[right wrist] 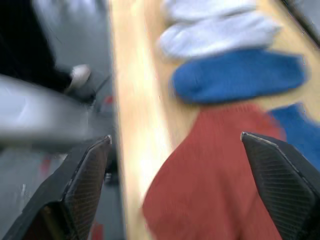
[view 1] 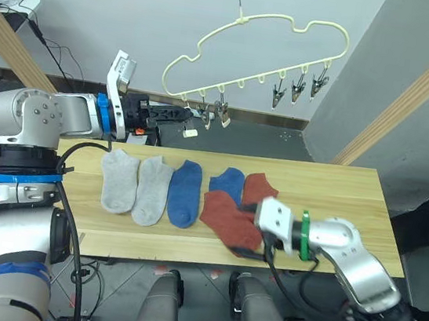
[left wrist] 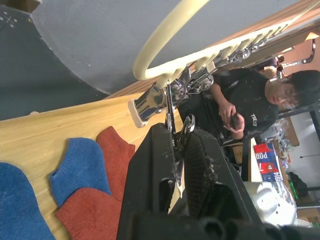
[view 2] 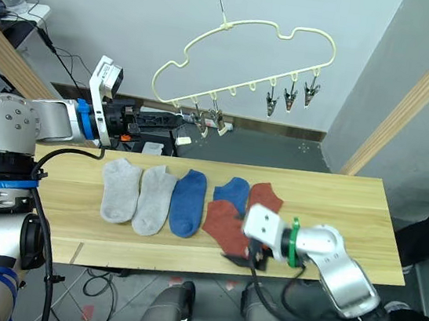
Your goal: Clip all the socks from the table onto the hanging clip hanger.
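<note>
the near rust red sock (view 1: 227, 217) lies at the front edge of the table (view 1: 352, 196), its heel overlapping the second red sock (view 1: 260, 189), with two blue socks (view 1: 185, 192) and two light grey socks (view 1: 119, 181) in a row toward my left. my right gripper (right wrist: 182, 195) hangs just over that near red sock with its fingers spread wide, nothing between them yet. i'd come down on the loose edge nearest me and pinch only one layer, so the other red sock isn't dragged along. the knit looks soft and floppy, so it should fold easily. my left gripper (left wrist: 177, 165) is closed narrow on a metal clip (view 1: 204, 116) at the low end of the pale-yellow clip hanger (view 1: 253, 51), a thin wire cloud shape that i judge will swing if pulled. the plank top is smooth pale wood.
</note>
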